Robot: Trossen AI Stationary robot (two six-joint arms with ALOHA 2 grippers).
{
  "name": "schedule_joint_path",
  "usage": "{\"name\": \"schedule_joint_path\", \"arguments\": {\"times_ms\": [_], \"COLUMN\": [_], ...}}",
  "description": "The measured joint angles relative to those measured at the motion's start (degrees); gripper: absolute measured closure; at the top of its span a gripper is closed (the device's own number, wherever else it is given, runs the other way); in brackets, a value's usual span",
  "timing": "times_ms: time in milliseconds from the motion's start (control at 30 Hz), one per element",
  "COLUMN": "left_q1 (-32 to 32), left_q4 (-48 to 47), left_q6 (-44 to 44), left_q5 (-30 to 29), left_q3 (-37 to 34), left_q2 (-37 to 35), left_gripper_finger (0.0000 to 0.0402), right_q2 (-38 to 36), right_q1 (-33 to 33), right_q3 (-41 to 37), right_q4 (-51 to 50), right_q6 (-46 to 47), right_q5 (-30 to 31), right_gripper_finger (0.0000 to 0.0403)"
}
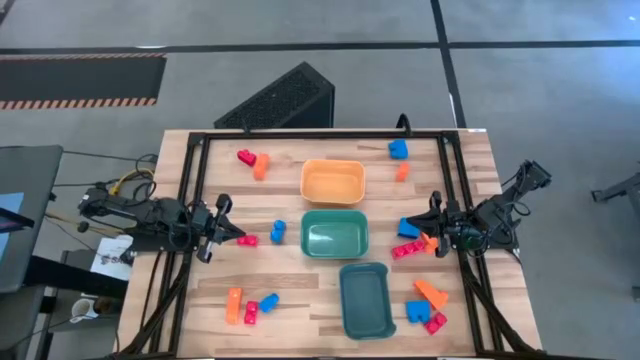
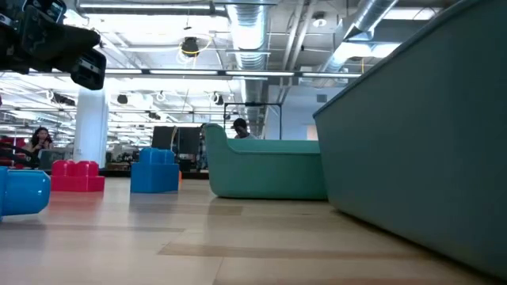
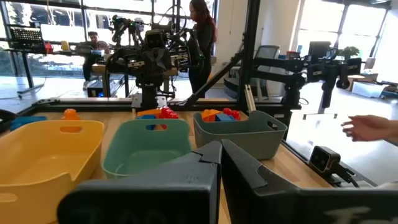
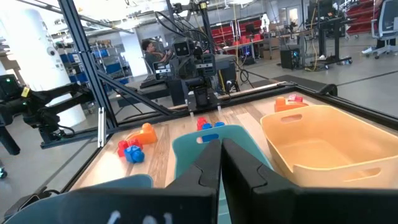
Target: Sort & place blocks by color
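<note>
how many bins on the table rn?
3, all mid-table: the orange bin farthest back, the green bin just in front of it, and the darker teal bin nearest the front edge. None looks hidden.

Room: open industrial hall. Floor (image 1: 560, 60): grey concrete with dark seam lines; hazard-striped strip (image 1: 80, 101) at far left. Ceiling (image 2: 261, 32): exposed silver ducts, pipes, strip lights. White round column (image 2: 91, 127). Red racking (image 4: 255, 34), possibly shelving. Desks with monitors (image 2: 170, 141); seated person (image 3: 93, 43).

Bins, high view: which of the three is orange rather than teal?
The orange bin, farthest of the row from the camera-side table edge; the middle bin and nearest bin are both teal.
</note>
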Motion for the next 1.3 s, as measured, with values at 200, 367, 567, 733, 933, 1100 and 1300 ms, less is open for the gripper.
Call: {"name": "schedule_joint_path", "arguments": {"times_ms": [200, 367, 567, 733, 933, 1100, 1300], "left_q1": [0.0, 0.0, 0.0, 0.0, 0.0, 0.0, 0.0], "left_q4": [0.0, 0.0, 0.0, 0.0, 0.0, 0.0, 0.0], "left_q6": [0.0, 0.0, 0.0, 0.0, 0.0, 0.0, 0.0], "left_q5": [0.0, 0.0, 0.0, 0.0, 0.0, 0.0, 0.0], "left_q3": [0.0, 0.0, 0.0, 0.0, 0.0, 0.0, 0.0], "left_q2": [0.0, 0.0, 0.0, 0.0, 0.0, 0.0, 0.0], "left_gripper_finger": [0.0401, 0.0401, 0.0401, 0.0401, 0.0401, 0.0401, 0.0401], "right_q2": [0.0, 0.0, 0.0, 0.0, 0.0, 0.0, 0.0], "right_q1": [0.0, 0.0, 0.0, 0.0, -0.4, -2.1, -4.1], "right_q3": [0.0, 0.0, 0.0, 0.0, -0.1, -0.1, -0.1], "right_q4": [0.0, 0.0, 0.0, 0.4, 6.0, 18.4, 25.6], "right_q6": [0.0, 0.0, 0.0, -0.9, -9.0, -11.5, -12.1], "right_q5": [0.0, 0.0, 0.0, 0.1, 1.2, 1.1, 1.1], "right_gripper_finger": [0.0365, 0.0365, 0.0365, 0.0365, 0.0365, 0.0365, 0.0365]}}
